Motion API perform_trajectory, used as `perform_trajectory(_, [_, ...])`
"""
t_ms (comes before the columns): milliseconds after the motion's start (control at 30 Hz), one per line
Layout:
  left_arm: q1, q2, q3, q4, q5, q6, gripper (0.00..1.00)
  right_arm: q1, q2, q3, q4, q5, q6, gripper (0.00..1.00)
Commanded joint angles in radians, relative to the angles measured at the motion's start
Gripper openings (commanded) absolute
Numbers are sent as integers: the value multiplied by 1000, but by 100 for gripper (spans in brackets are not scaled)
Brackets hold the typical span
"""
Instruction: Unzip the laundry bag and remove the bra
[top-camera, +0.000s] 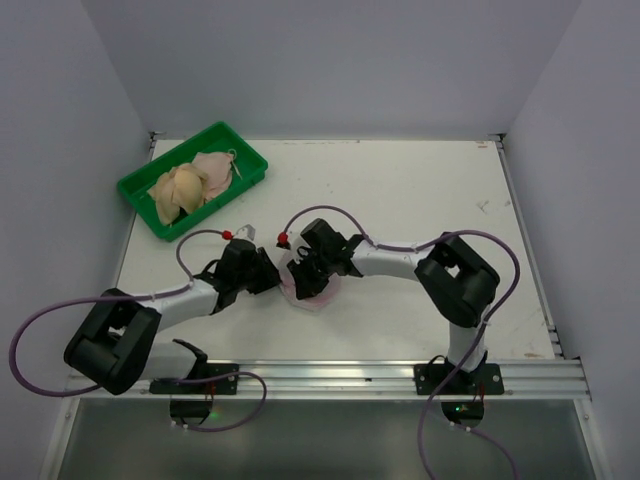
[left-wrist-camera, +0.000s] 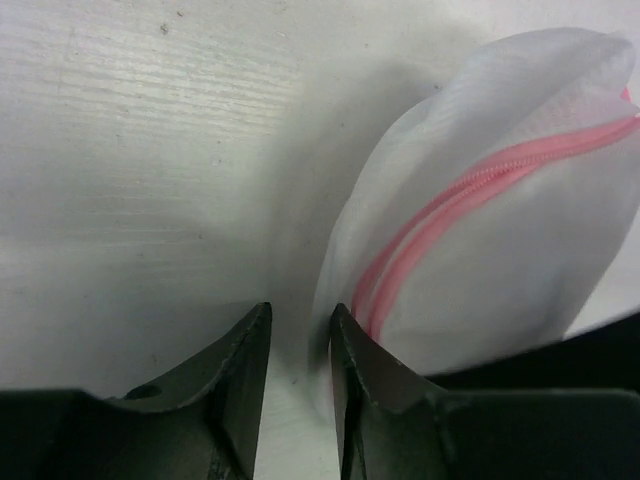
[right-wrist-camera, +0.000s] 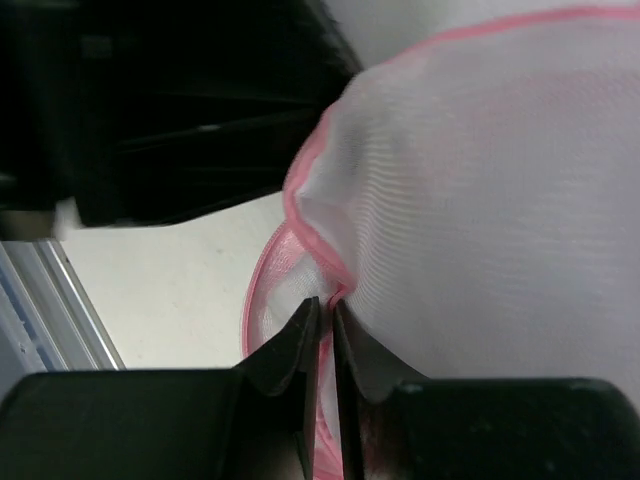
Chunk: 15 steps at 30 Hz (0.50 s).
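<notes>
The laundry bag (top-camera: 318, 290), a white mesh pouch with pink trim, lies on the table between my two grippers. In the left wrist view the laundry bag (left-wrist-camera: 500, 240) bulges at the right, its pink zipper (left-wrist-camera: 480, 180) zipped along the part that shows. My left gripper (left-wrist-camera: 300, 308) (top-camera: 268, 275) stands at the bag's left edge, its jaws a narrow gap apart with bare table showing between them. My right gripper (right-wrist-camera: 327, 303) (top-camera: 300, 270) is pinched on the pink trim at the rim of the laundry bag (right-wrist-camera: 500, 180). The bra is hidden; only something pink shows faintly through the mesh.
A green tray (top-camera: 247, 146) sits at the back left and holds beige and pale pink soft garments (top-camera: 185, 185). Grey walls close off the table's back and sides. A metal rail (top-camera: 330, 375) runs along the near edge.
</notes>
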Motion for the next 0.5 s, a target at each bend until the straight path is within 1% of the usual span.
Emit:
perform_trajectory(0, [-5, -35, -45, 31, 19, -16, 36, -44, 25, 35, -61, -31, 16, 15])
perform_trajectory(67, [-2, -48, -53, 16, 16, -17, 39, -53, 40, 55, -87, -40, 9, 15])
perform_trajectory(100, [4, -64, -60, 10, 13, -19, 45, -55, 56, 61, -93, -43, 6, 15])
perform_trajectory(167, [12, -84, -67, -15, 10, -19, 49, -56, 68, 73, -108, -50, 6, 16])
perform_trajectory(200, [24, -109, -67, -27, 7, -19, 53, -56, 74, 78, -112, -53, 6, 16])
perform_trajectory(233, [31, -124, -64, -44, 7, -16, 56, -58, 82, 84, -116, -54, 7, 17])
perform_trajectory(267, [37, -143, -59, -84, 5, -16, 58, -58, 83, 87, -124, -56, 7, 18])
perform_trajectory(300, [49, -185, -53, -105, -9, -11, 63, -59, 82, 88, -127, -56, 7, 20])
perform_trajectory(333, [54, -207, -35, -131, -21, -2, 66, -62, 70, 91, -132, -56, 7, 22])
perform_trajectory(367, [60, -233, -21, -212, -36, 3, 69, -63, 59, 88, -135, -51, 9, 23])
perform_trajectory(400, [75, -276, -4, -245, -59, 16, 76, -64, 47, 87, -136, -50, 10, 27])
perform_trajectory(467, [92, -311, 57, -346, -84, 32, 81, -64, -2, 93, -157, -50, 15, 33])
